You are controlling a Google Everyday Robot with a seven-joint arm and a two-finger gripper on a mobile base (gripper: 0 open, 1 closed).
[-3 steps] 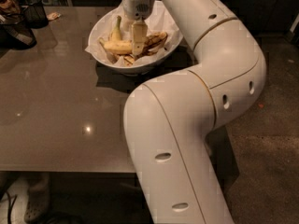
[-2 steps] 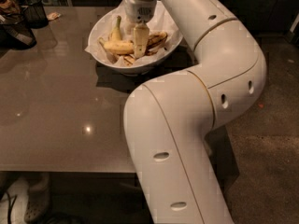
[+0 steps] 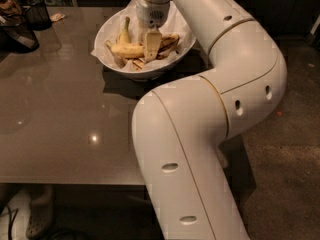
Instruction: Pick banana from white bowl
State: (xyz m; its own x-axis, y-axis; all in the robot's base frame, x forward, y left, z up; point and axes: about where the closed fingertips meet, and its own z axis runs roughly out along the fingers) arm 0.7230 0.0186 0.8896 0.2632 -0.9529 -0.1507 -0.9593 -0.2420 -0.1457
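Reaching into the large round glossy white bowl [image 3: 150,74], the tool [image 3: 151,48] has the long curved yellow banana [image 3: 126,50] just left; grip cannot be told.

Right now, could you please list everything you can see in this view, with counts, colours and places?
white bowl: one, white, far part of the table.
paper: one crumpled sheet, white, lining the bowl.
banana: one, yellow with brown marks, lying across the bowl's middle.
smaller banana: one, yellow, stem upright, bowl's back left.
brown-striped pieces: count unclear, yellow-brown, bowl's right side.
black mesh cups: two, black, table's far left.
table: one, grey-brown, left and centre.
shoe: one, pale, floor at bottom left.
arm: one, white, right foreground, reaching to the bowl.
end effector: one, white, down in the bowl at the banana's right end.
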